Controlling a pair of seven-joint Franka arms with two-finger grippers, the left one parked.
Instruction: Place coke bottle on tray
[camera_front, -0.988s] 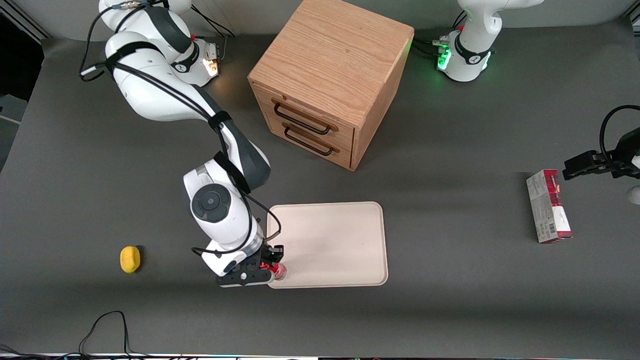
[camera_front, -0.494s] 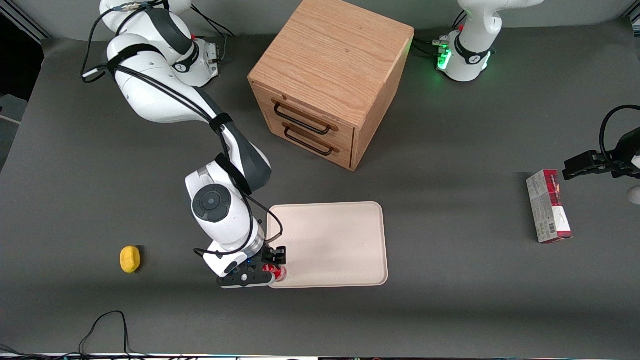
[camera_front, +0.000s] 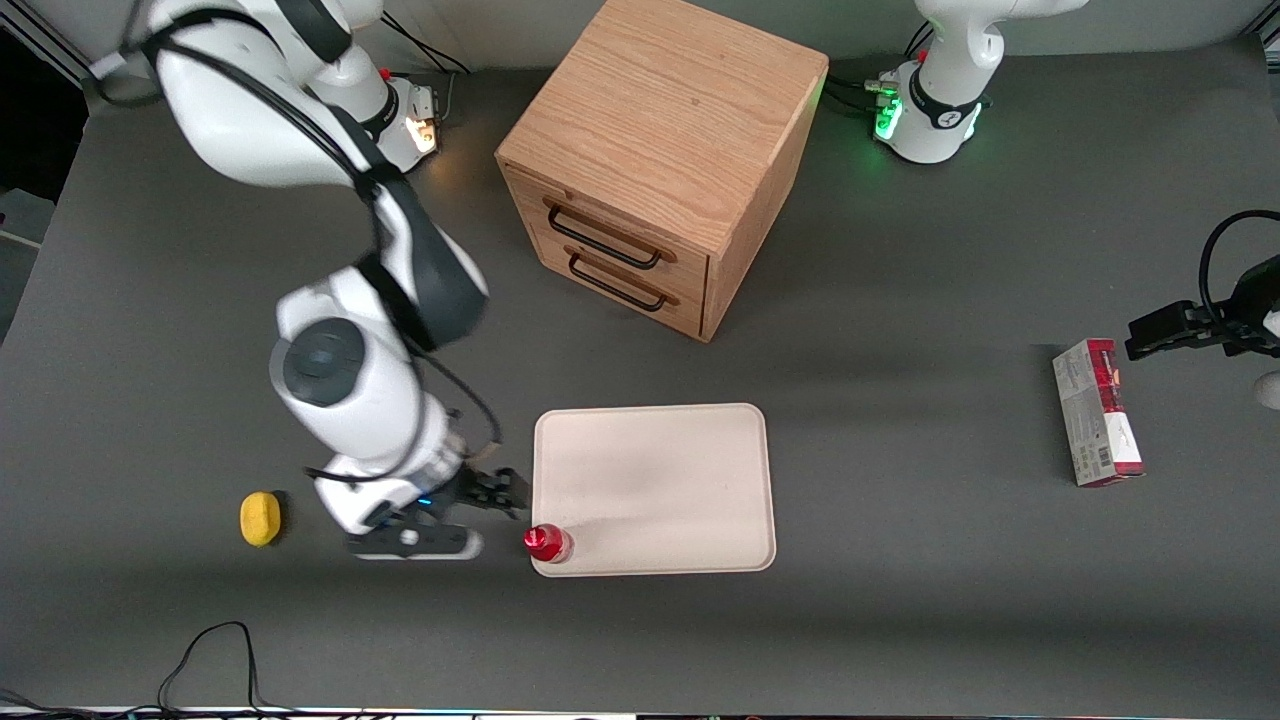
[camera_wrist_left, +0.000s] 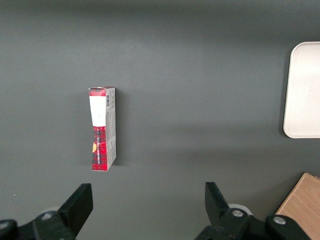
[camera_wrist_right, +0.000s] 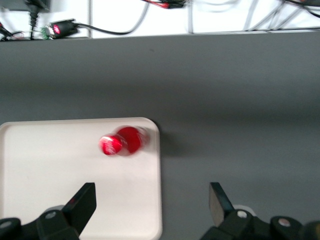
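From the front, our end effector (camera_front: 490, 497) hangs empty just beside the tray (camera_front: 660, 480), coke bottle (camera_front: 547, 543) upright in the tray corner nearest it. Wrist cam: fingers (camera_wrist_right: 82, 205) spread wide, nothing held. We'd retreat straight up, keeping clear of the bottle.

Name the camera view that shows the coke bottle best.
The right wrist view: the coke bottle shows large from above, standing in a corner of the tray, the open hand clear of it. The front view shows it small; the left wrist view shows none of it.
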